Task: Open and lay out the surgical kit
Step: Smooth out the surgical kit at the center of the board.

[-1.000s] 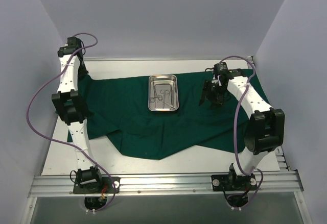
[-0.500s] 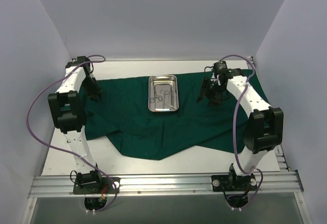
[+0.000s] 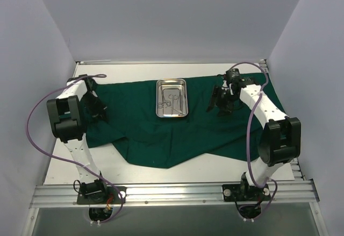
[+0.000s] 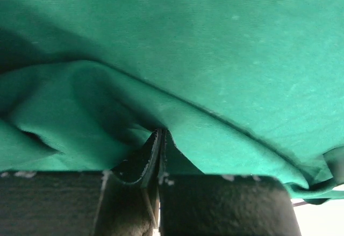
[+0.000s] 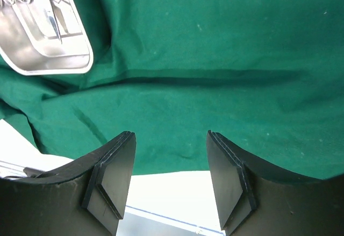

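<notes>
The dark green drape [image 3: 161, 134] lies spread over the table, creased, with a pointed flap toward the front. The shiny steel tray [image 3: 172, 98] sits on it at the back centre, with thin silver ring-handled instruments [image 3: 169, 102] inside. The tray also shows in the right wrist view [image 5: 45, 29]. My left gripper [image 3: 98, 110] is at the drape's left edge; in its wrist view [image 4: 160, 135] the jaws are shut on a fold of the cloth [image 4: 177, 74]. My right gripper [image 3: 219, 105] hovers open over the drape [image 5: 215, 58], right of the tray, holding nothing.
White table surface [image 3: 215, 166] shows in front of the drape and along the back. Grey-lilac walls close in the left, back and right. A metal rail [image 3: 172, 193] with the arm bases runs along the near edge.
My left arm has swung down from the back left corner onto the drape's left edge and closed on the cloth. My right gripper has barely shifted.
</notes>
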`<control>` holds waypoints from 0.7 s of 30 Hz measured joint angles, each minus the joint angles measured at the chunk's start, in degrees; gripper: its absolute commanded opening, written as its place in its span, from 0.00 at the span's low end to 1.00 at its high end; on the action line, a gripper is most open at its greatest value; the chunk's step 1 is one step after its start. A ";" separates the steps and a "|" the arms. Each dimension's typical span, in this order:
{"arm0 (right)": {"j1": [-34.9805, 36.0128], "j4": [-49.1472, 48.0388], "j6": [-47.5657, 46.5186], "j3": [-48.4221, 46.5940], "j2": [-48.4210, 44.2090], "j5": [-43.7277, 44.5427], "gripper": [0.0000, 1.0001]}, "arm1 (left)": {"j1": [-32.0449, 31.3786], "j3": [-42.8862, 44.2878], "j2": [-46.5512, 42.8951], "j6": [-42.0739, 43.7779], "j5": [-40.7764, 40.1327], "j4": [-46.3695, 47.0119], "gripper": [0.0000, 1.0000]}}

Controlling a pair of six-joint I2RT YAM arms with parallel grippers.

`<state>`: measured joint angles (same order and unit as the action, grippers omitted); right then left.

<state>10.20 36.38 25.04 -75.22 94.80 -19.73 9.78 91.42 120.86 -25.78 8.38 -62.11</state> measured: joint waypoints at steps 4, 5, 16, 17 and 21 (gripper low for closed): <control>0.00 -0.28 -0.28 1.07 -0.37 -0.74 0.55 | 1.36 -5.01 -2.27 -1.92 -1.70 0.57 0.02; 0.00 -0.39 -0.35 1.20 -0.42 -0.85 0.56 | 2.08 -8.04 -4.28 -2.82 -2.62 0.46 0.02; 0.02 -1.09 -1.46 1.49 -0.68 -2.43 0.56 | 23.41 -23.76 -34.40 -8.39 -15.08 -6.45 0.02; 0.02 -1.09 -1.53 1.53 -0.70 -2.43 0.56 | 23.37 -23.19 -35.87 -8.24 -15.13 -6.71 0.02; 0.00 -1.07 -1.55 1.57 -0.74 -2.34 0.56 | 21.86 -20.65 -37.33 -6.43 -8.96 -4.26 0.02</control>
<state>10.20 35.31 23.49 -73.65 94.06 -22.06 31.64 70.76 83.53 -32.21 -0.58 -66.37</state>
